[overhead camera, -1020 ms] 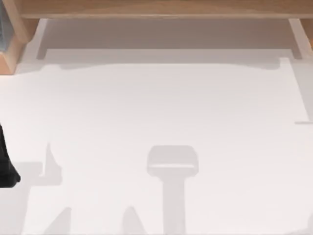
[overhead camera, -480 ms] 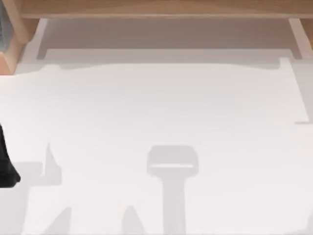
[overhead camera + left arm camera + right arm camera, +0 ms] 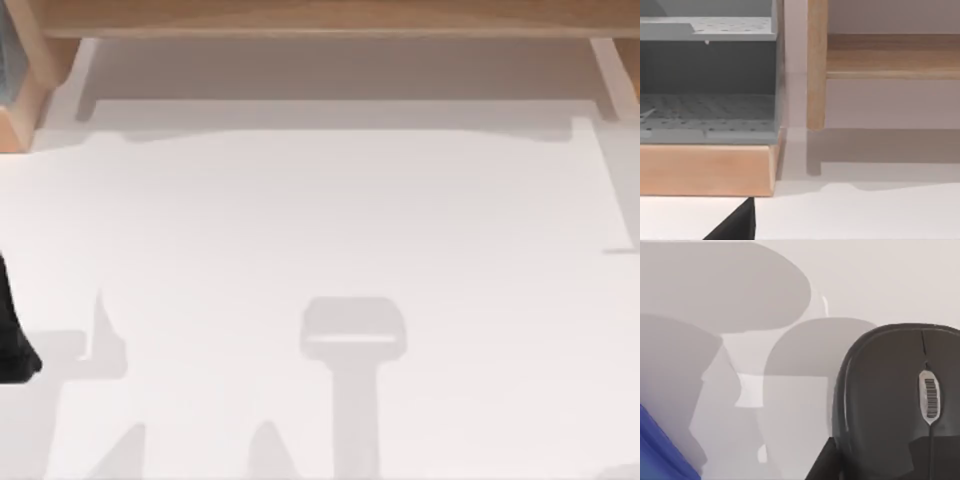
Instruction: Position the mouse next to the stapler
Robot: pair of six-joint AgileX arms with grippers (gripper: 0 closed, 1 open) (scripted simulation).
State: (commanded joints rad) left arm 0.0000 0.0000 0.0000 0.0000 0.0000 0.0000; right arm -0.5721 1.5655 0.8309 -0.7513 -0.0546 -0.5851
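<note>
While close above the white table (image 3: 880,275): black, glossy, domed computer mouse (image 3: 890,395), beside a blue object (image 3: 660,450); grip state impossible to tell.

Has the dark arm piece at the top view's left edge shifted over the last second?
No. The dark arm piece sits in the same spot beside the wooden frame.

One black mouse (image 3: 890,405) is lying on the white bench (image 3: 330,220), its one scroll wheel (image 3: 929,399) showing. One blue object (image 3: 662,450) is sitting near it, too cropped to identify. One grey perforated rack (image 3: 707,75) with two shelves is standing on one wooden base (image 3: 705,170). One wooden post (image 3: 816,65) is rising beside it.
</note>
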